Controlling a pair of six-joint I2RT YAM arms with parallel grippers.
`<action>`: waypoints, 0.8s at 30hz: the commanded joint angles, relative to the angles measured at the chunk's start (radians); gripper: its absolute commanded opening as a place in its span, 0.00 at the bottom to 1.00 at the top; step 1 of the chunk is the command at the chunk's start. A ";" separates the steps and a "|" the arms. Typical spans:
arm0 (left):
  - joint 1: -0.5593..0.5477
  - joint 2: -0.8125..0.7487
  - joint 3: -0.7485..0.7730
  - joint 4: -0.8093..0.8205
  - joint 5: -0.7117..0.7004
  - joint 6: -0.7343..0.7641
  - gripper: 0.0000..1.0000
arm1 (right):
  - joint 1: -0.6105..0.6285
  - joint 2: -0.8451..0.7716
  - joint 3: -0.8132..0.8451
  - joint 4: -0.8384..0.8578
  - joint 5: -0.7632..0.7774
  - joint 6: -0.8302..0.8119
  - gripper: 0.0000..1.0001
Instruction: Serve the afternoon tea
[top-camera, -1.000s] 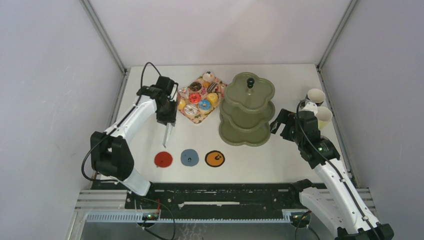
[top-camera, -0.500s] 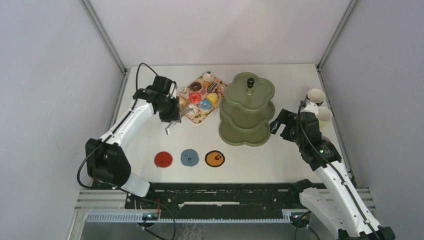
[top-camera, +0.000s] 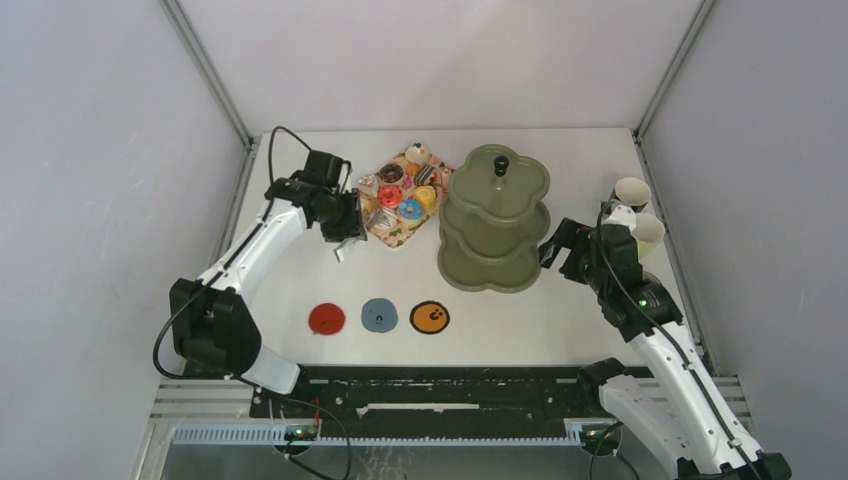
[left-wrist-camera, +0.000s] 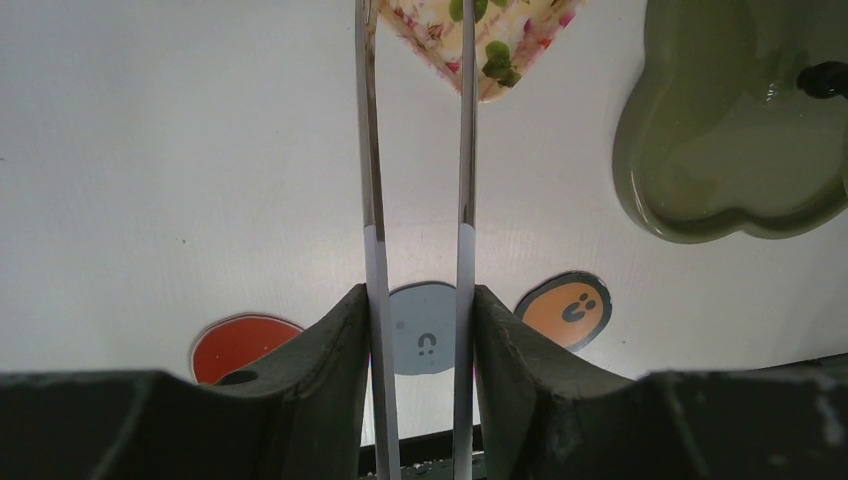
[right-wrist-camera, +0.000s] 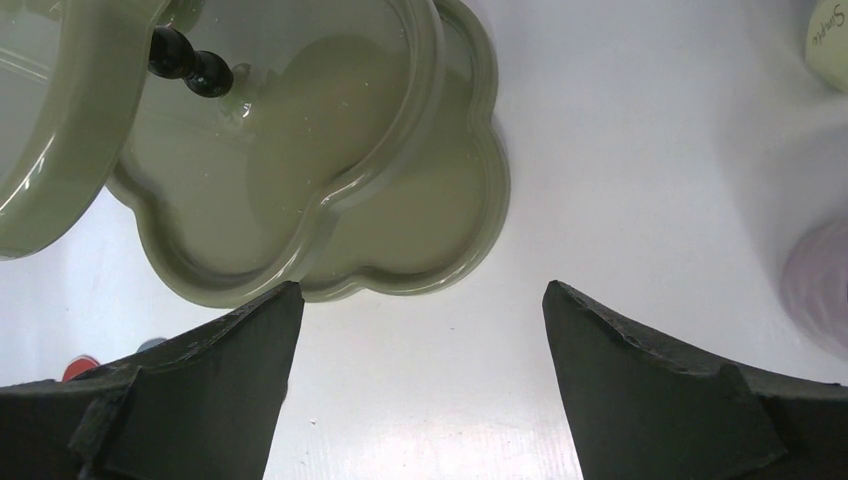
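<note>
My left jaws, clamping metal tongs (left-wrist-camera: 374, 260), have swung to the pink floral tray (top-camera: 392, 240) of colourful toy cakes (top-camera: 408, 209), upper centre; right jaws gape beside the empty olive-green tiered stand (top-camera: 490, 275); picking should follow.

Glossy, ceramic-looking olive-green stand (right-wrist-camera: 400, 200), sheen on tiers. Thin polished metal tongs (left-wrist-camera: 375, 265) between matt dark plastic fingers (left-wrist-camera: 320, 370) of left end effector (left-wrist-camera: 420, 330). Smooth matt white surface (left-wrist-camera: 150, 180). Matt orange coaster (left-wrist-camera: 565, 310) at 5 o'clock.
</note>
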 joint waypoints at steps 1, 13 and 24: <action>0.002 -0.029 -0.017 0.059 -0.005 -0.035 0.43 | 0.011 -0.006 0.007 0.028 -0.002 0.015 0.97; 0.066 0.015 -0.018 0.101 0.075 -0.039 0.43 | 0.014 0.003 0.004 0.020 0.015 -0.002 0.98; 0.067 0.060 -0.014 0.114 0.150 -0.042 0.42 | 0.027 0.008 -0.003 0.030 0.005 0.018 0.97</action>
